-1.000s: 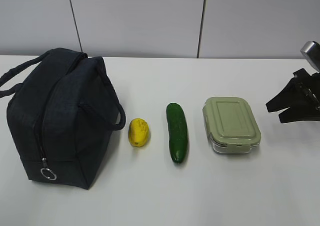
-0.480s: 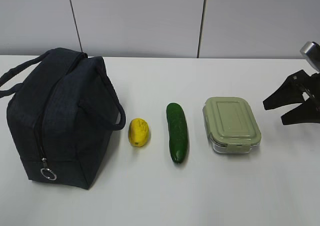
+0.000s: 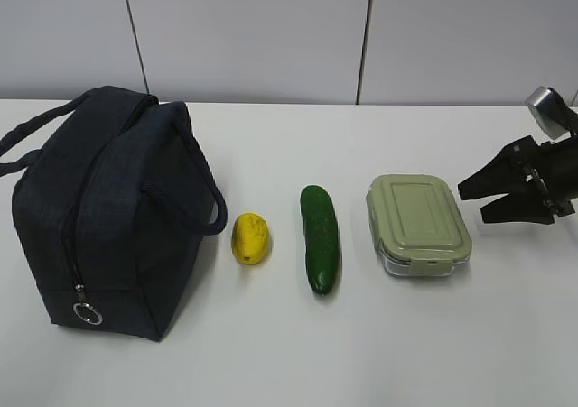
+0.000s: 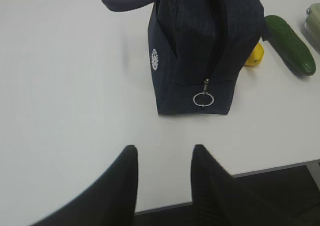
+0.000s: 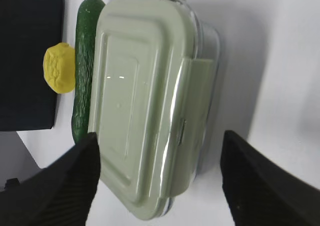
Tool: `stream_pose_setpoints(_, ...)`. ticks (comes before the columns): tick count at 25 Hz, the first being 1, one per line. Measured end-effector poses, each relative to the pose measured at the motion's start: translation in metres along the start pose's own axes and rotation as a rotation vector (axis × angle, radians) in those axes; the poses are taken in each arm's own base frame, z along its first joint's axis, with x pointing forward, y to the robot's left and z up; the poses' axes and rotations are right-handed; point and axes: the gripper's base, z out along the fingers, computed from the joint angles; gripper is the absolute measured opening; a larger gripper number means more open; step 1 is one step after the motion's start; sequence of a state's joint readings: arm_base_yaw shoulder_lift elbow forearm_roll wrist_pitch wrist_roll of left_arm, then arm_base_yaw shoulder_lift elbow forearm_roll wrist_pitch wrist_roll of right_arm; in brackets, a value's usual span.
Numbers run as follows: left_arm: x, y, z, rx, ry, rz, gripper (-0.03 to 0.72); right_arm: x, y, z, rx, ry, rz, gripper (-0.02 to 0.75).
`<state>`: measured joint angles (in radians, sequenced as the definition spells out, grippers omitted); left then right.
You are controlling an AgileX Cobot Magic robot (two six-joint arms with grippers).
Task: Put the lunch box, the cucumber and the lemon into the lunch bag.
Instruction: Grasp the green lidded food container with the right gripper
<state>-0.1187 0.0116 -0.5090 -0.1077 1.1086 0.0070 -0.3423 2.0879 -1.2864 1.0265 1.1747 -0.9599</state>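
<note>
- The boxy dark navy fabric lunch bag (image 3: 108, 213) stands upright at the left end of the white table (image 3: 271, 353), its zipper open down to the metal ring pull (image 3: 88, 313) near its base.
- The small bright yellow lemon (image 3: 251, 237) lies just beside the bag's right face.
- The dark green, glossy cucumber (image 3: 321, 238) lies right of the lemon, apart from it, lengthwise toward the camera.
- The clear rectangular lunch box with a sage-green clip-on lid (image 3: 417, 224) sits right of the cucumber, lid on.
- The right gripper (image 3: 471, 200) hangs just right of the lunch box with its jaws spread wide; in its wrist view the fingers frame the box on both sides, and whether they touch it is hard to tell.
- The left gripper (image 4: 162, 161) shows only in its wrist view, parted, holding nothing, over bare table near the bag's ring-pull end.
</note>
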Motion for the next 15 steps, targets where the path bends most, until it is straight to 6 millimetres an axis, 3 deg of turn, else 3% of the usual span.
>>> stream_pose_setpoints(10,0.000,0.000,0.000,0.000,0.000,0.000,0.239,-0.003,-0.026,0.022,-0.062,-0.020,0.093,0.549)
stream_pose_setpoints(15,0.000,0.000,0.000,0.001,0.000,-0.001,0.239,-0.004,-0.023,0.027,-0.068,-0.014,0.085,0.550)
